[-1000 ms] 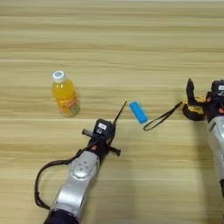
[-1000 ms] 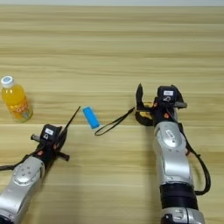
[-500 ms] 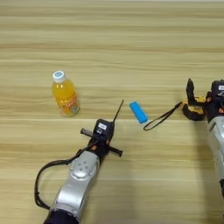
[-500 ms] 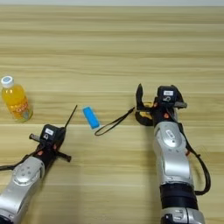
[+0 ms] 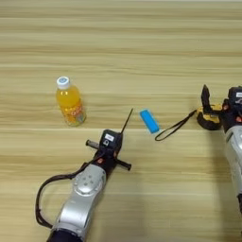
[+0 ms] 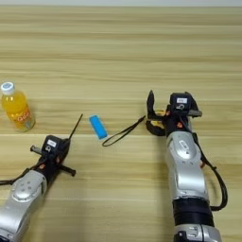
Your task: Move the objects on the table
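wooden table, juice bottle, blue block, tape measure

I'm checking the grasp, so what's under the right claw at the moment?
Under the right claw sits the yellow-and-black tape measure, its strap trailing out toward the blue block. The claw covers most of the case.

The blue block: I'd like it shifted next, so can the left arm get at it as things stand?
Probably yes. The blue block lies just ahead-right of the left gripper, with bare table between and nothing over it.
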### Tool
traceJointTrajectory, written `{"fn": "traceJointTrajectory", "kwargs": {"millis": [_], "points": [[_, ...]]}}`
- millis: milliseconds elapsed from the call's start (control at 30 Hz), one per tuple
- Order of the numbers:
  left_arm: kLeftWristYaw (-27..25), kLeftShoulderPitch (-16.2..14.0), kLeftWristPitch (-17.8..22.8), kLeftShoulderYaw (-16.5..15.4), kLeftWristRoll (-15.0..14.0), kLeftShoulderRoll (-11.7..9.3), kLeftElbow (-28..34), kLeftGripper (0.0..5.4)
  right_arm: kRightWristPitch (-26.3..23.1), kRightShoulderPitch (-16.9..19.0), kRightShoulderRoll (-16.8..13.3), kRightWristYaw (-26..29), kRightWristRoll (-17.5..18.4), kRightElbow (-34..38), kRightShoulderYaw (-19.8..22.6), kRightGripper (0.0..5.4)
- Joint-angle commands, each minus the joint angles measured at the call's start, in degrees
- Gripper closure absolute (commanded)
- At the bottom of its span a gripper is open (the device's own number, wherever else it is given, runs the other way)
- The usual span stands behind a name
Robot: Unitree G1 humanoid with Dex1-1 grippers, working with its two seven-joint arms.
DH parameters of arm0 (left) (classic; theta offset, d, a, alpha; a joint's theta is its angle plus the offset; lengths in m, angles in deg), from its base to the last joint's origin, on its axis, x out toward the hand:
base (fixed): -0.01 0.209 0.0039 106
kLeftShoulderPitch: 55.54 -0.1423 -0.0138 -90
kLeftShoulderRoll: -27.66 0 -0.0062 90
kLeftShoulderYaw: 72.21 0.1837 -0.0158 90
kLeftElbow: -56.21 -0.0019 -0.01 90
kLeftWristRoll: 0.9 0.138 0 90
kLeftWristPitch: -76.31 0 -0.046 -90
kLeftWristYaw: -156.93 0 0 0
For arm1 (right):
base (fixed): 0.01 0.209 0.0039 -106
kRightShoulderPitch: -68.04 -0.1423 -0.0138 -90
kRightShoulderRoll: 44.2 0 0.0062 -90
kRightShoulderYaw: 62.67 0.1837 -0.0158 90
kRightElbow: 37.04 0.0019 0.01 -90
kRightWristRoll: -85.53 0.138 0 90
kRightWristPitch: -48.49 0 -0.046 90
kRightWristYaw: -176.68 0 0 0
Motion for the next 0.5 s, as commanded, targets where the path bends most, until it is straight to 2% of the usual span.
{"fn": "traceJointTrajectory", "kwargs": {"millis": [33,500], "points": [[-0.24,-2.82,4.16,-1.27,-0.04,-1.86,-0.37,5.38,-0.70,0.07,-0.05,-0.16,0.43,0.90,0.09,0.00],[-1.16,-3.77,5.93,-1.58,-0.28,-1.82,6.86,5.38,-1.72,0.81,0.18,1.00,0.51,1.78,-1.09,0.00]]}}
